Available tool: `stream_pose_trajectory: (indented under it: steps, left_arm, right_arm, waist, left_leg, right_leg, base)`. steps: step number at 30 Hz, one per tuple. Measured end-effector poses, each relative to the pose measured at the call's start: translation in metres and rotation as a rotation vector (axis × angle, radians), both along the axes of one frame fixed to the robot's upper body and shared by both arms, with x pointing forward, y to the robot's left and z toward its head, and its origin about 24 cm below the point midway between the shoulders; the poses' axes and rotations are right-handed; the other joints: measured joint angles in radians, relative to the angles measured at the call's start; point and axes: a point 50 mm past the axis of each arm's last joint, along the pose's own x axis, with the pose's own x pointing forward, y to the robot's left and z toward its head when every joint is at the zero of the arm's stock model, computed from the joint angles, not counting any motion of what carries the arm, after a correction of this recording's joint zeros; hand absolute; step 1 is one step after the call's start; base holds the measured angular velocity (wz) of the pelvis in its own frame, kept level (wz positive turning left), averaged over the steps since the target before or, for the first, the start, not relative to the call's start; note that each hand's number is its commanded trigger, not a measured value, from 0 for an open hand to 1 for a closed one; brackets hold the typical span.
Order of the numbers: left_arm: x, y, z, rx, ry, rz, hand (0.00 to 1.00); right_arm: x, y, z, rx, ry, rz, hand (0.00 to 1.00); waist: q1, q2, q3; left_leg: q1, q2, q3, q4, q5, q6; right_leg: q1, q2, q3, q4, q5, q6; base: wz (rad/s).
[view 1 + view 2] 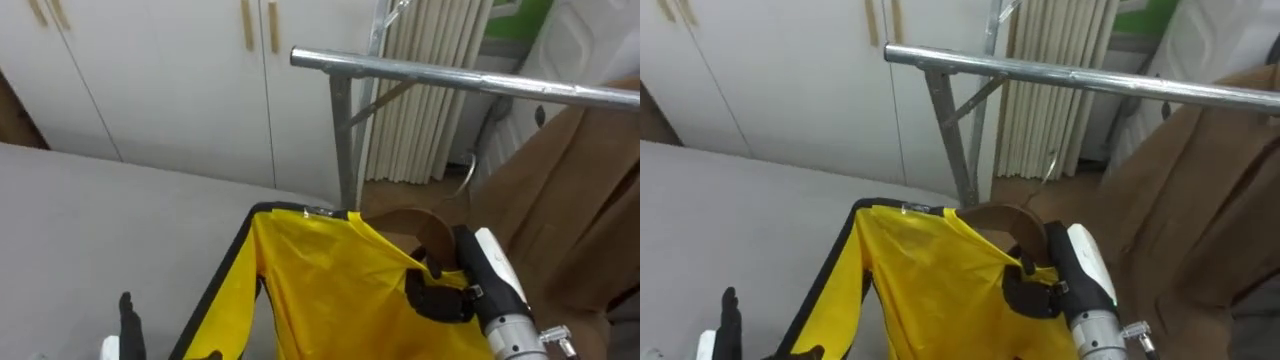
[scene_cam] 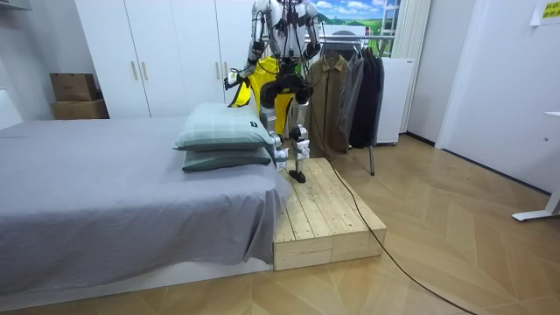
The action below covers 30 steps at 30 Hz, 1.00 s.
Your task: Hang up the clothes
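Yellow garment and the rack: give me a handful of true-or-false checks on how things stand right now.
1. The right hand is shut on the yellow garment. True.
2. The yellow garment hangs from the metal rail. False: it is below the rail, held in the right hand.
3. A brown coat hangs on the rail at the robot's right. True.
4. The left hand is up at the rail. False: it is low at the left, over the bed.
5. The robot stands on the bare floor. False: it stands on a wooden platform beside the bed.
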Motion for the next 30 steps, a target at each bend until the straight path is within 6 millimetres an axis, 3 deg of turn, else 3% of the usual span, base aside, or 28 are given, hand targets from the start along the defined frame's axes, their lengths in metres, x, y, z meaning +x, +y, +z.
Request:
stream_pose_trajectory:
  steps: [7,17,30]
  left_arm:
    - [-0.001,-0.002,-0.001,-0.017,0.011,-0.033,0.0]
    - [-0.005,-0.002,-0.004,-0.019,0.023,-0.035,0.0]
    - [-0.006,-0.003,-0.005,-0.036,0.034,-0.072,0.0]
  right_arm:
    - [-0.006,0.001,0.019,-0.053,-0.087,0.011,1.0]
    - [-0.012,-0.001,0.02,-0.109,-0.094,0.005,1.0]
    - [-0.012,-0.002,0.02,-0.142,-0.095,0.008,1.0]
  waist:
    - [-0.032,-0.005,0.0003]
    - [-0.066,-0.014,-0.0027]
    - [-0.061,-0.015,-0.0031]
  left_leg:
    - [0.026,0.004,0.031,-0.004,-0.004,-0.006]
    - [0.029,0.006,0.037,-0.013,-0.005,-0.01]
    - [0.048,0.006,0.025,-0.014,-0.004,-0.011]
  right_leg:
    - [0.015,0.018,0.033,-0.011,0.003,-0.005]
    - [0.014,0.025,0.041,-0.013,0.009,-0.007]
    - [0.041,0.025,0.039,-0.028,0.011,-0.007]
  base:
    - [-0.17]
    - [-0.03]
    - [0.01]
